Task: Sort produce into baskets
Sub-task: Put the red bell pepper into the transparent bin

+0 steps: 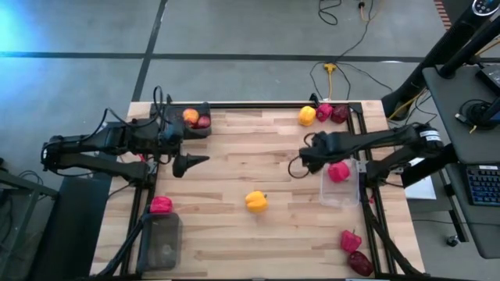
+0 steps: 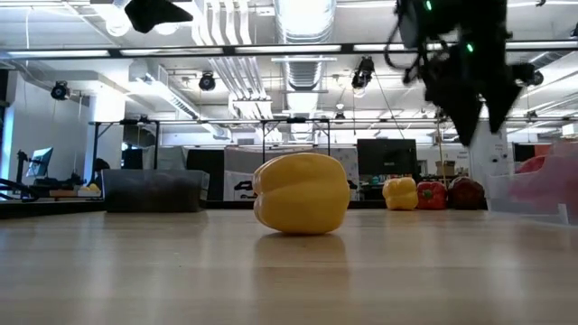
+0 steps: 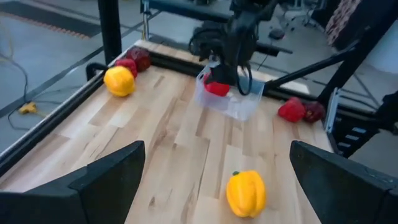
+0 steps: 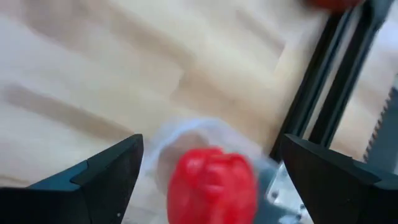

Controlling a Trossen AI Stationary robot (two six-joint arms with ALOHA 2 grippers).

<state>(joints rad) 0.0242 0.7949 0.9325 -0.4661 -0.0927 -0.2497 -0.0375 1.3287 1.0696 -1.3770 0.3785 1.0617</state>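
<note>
Sitting in the clear bin (image 1: 341,191) at the tabletop's (image 1: 258,148) right edge, the red bell pepper (image 1: 338,172) looks just delivered: your right tool (image 1: 306,161) hangs above the bin's inner side with fingers spread wide and empty, the pepper between them in the right wrist view.

So one drop seems finished and the next pick is due. The yellow bell pepper (image 1: 255,201) lies alone, well left of the clear bin near the tabletop's middle, and your left tool (image 1: 190,164) hovers farther left again, wide open and holding nothing, facing that pepper.

Judging from this, you need to lower the left tool over it, close, then choose a bin.
</note>
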